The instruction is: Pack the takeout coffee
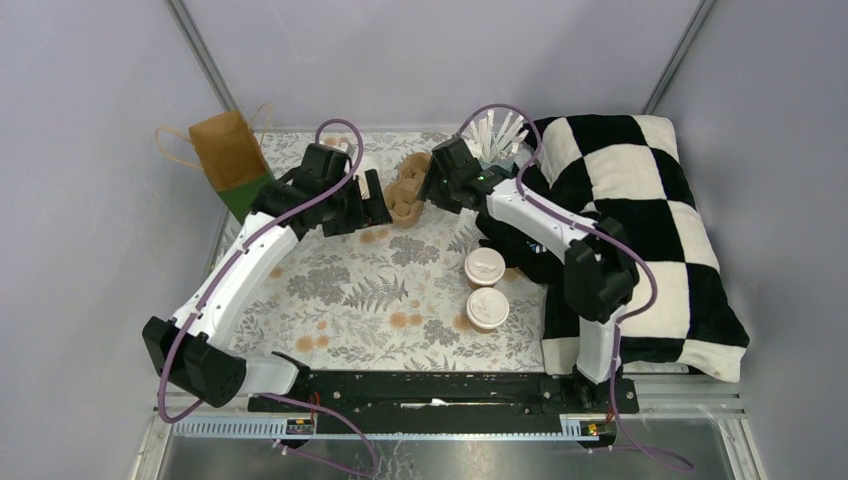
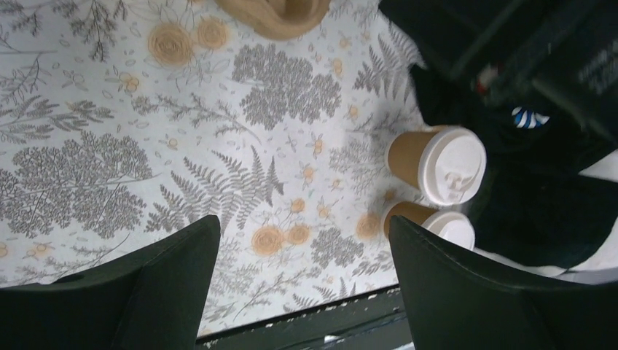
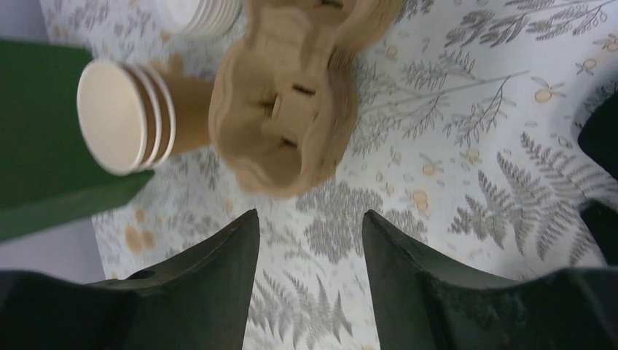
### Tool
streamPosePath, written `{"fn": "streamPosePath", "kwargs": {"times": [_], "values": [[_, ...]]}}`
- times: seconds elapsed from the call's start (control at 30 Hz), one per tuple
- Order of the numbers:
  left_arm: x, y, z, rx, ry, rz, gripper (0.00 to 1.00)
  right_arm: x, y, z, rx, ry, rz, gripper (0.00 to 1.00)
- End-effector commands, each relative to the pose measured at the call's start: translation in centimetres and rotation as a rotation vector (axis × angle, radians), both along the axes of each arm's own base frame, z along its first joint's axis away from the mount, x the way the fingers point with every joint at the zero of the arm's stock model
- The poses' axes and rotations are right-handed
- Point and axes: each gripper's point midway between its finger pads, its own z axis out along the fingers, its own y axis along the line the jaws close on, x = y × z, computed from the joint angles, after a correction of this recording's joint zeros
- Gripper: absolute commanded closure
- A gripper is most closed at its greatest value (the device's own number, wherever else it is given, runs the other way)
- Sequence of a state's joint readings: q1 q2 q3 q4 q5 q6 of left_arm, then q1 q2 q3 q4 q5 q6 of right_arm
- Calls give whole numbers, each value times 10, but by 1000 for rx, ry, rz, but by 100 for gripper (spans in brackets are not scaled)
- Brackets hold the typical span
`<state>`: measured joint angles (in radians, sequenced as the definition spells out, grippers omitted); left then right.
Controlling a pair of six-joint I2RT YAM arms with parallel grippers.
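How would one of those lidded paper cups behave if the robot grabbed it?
The farther lidded cup and the nearer lidded cup stand upright on bases narrower than their lids, so a sideways nudge would probably tip them. Their paper walls look thin and may dent under a hard squeeze. Weight is unclear: the lids hide any contents.

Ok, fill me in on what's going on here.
Two robot arms are packing takeout coffee. The far lidded cup and the near lidded cup stand untouched on the table. The right hand, open and empty, points at the pulp carrier at the far side; the left hand hangs open nearby, holding nothing.
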<state>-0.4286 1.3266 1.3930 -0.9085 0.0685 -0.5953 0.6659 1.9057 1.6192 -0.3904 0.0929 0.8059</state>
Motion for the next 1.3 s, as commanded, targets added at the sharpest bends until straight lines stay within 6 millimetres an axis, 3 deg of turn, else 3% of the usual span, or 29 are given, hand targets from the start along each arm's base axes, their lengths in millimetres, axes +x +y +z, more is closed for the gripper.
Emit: {"fn": "streamPosePath", "kwargs": {"times": [0.0, 0.13, 0.37, 0.53, 0.67, 0.93, 1.07, 1.27], "values": [[-22, 2, 4, -5, -1, -86, 11, 51, 3, 8, 28, -147, -192, 41], [-25, 4, 6, 6, -15, -104, 11, 67, 10, -22, -92, -151, -133, 48], [-26, 8, 7, 29, -25, -120, 11, 75, 19, -43, -327, -205, 9, 51], [-26, 8, 5, 38, -20, -128, 10, 79, 22, -50, -479, -254, 105, 63], [-27, 9, 4, 44, -16, -131, 10, 85, 23, -52, -529, -281, 122, 68], [-27, 10, 3, 45, -11, -131, 10, 88, 25, -58, -558, -275, 138, 69], [-27, 10, 4, 46, -15, -129, 10, 88, 23, -54, -580, -283, 134, 81], [-26, 10, 5, 45, -18, -131, 10, 83, 21, -35, -607, -308, 139, 91]]}}
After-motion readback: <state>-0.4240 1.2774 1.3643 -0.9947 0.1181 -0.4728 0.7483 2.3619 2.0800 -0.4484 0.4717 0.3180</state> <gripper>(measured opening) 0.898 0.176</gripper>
